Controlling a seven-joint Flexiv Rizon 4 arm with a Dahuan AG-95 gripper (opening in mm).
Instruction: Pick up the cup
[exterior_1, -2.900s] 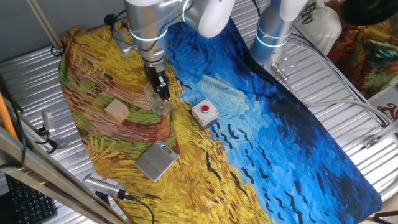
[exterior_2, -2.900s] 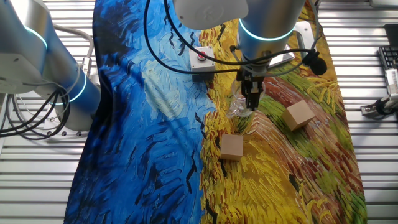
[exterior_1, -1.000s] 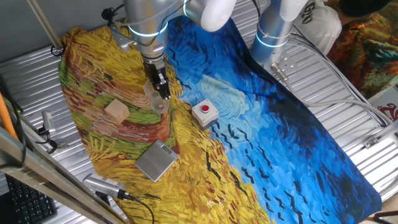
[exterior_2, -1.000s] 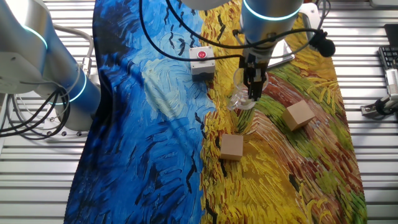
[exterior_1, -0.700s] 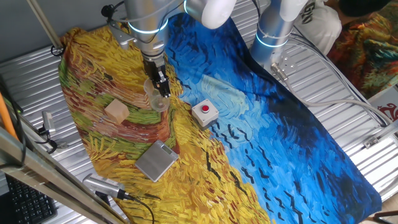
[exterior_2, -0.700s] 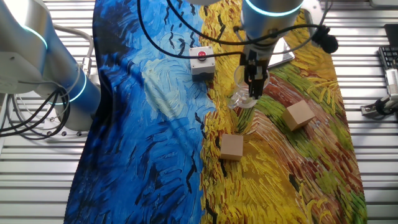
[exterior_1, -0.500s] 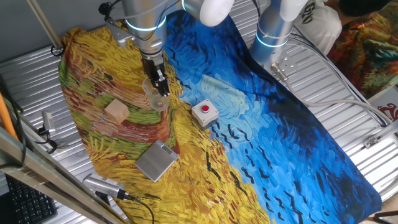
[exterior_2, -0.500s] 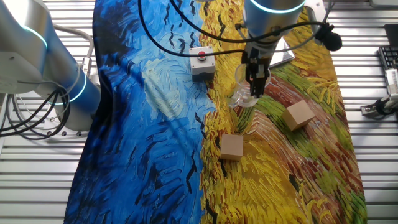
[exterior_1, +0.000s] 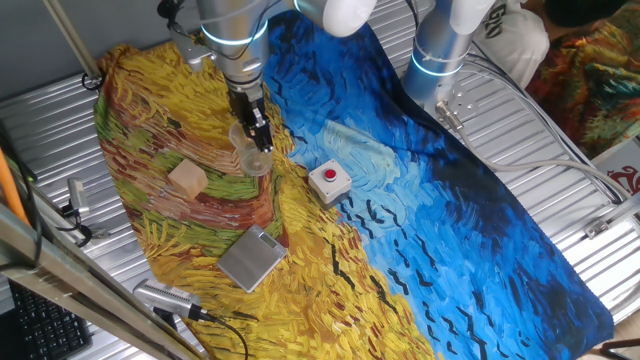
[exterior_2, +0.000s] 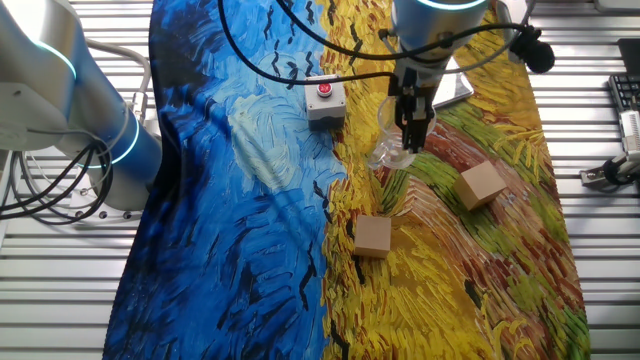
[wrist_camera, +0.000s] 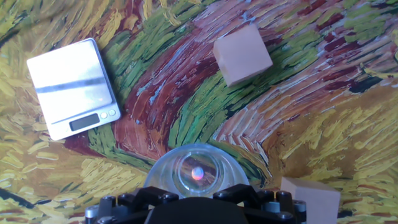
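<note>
The cup (exterior_1: 250, 157) is small, clear and colourless. It hangs tilted in my gripper (exterior_1: 259, 138), a little above the yellow part of the painted cloth. The other fixed view shows the cup (exterior_2: 388, 143) pinched at its rim by the gripper (exterior_2: 410, 130). In the hand view the cup (wrist_camera: 196, 171) sits between the dark fingers (wrist_camera: 155, 200) at the bottom edge, with the cloth well below it. The gripper is shut on the cup.
A tan wooden cube (exterior_1: 187, 178) lies left of the cup, and a second cube (exterior_2: 373, 235) shows in the other fixed view. A silver scale (exterior_1: 251, 258) lies near the cloth's front edge. A white box with a red button (exterior_1: 329, 180) stands to the right.
The gripper has risen with the cup in it. The cup has come up off the cloth and moved slightly towards the back.
</note>
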